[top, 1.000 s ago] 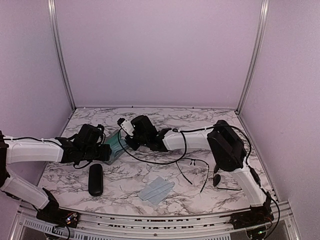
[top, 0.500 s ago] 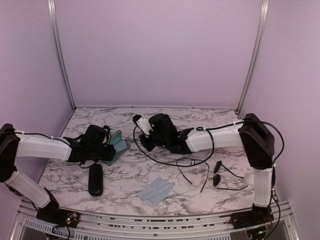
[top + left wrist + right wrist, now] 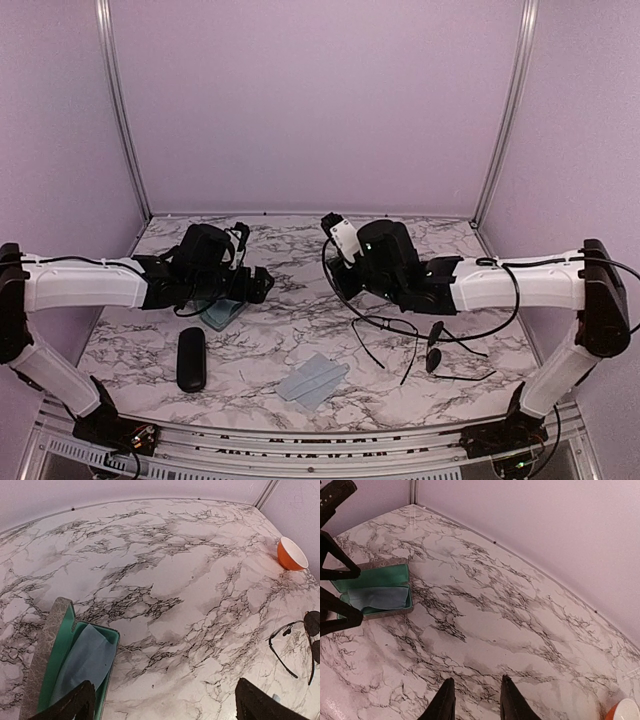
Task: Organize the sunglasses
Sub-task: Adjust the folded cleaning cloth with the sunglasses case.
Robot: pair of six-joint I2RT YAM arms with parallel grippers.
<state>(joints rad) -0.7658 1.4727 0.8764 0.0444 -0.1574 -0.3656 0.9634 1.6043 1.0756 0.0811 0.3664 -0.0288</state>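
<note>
Open case (image 3: 222, 314) on bench (image 3: 290, 335), left of centre; cloth (image 3: 85, 660) inside. Closed case (image 3: 191, 359) before it. Second cloth (image 3: 312, 379) front centre. Clear eyeglasses and sunglasses, one pair each, right of it. Bowl (image 3: 292, 553) behind sunglasses, toward back-right corner.

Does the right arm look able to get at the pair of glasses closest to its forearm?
Probably yes. The sunglasses lie bare on the table just beside its forearm, nothing on them; the right tool, empty, points away and must swing back.

Marble table (image 3: 300, 325), green case (image 3: 222, 315), black case (image 3: 191, 359), cloth (image 3: 313, 379), sunglasses (image 3: 434, 359), orange bowl (image 3: 292, 553)
</note>
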